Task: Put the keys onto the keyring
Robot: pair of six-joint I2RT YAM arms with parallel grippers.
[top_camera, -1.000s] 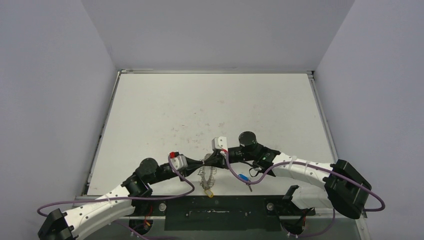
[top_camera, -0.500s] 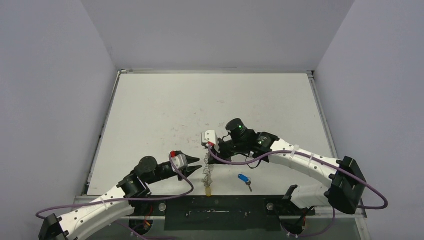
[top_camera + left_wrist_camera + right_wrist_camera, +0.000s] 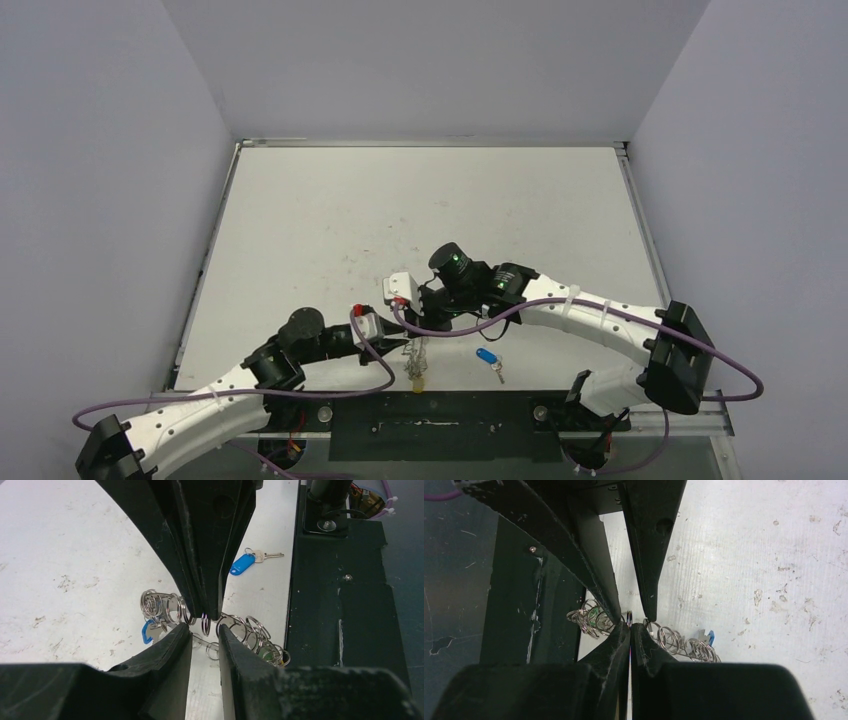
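The keyring, a silver ring edged with many wire loops, hangs near the table's front edge. My right gripper is shut on one of its small loops, seen in the right wrist view. My left gripper is open, its fingertips on either side of that same loop, facing the right gripper. A blue-tagged key lies loose to the right. Another blue tag, a green tag and a yellow tag sit among the loops.
The black base plate runs along the table's near edge, right beside the keyring; it also shows in the left wrist view. Purple cables hang from both wrists over the work spot. The white tabletop stretches away behind.
My right arm has swung left and turned, still over the keyring. My left gripper drew back, then came in again to the ring. The loose blue key has stayed put.
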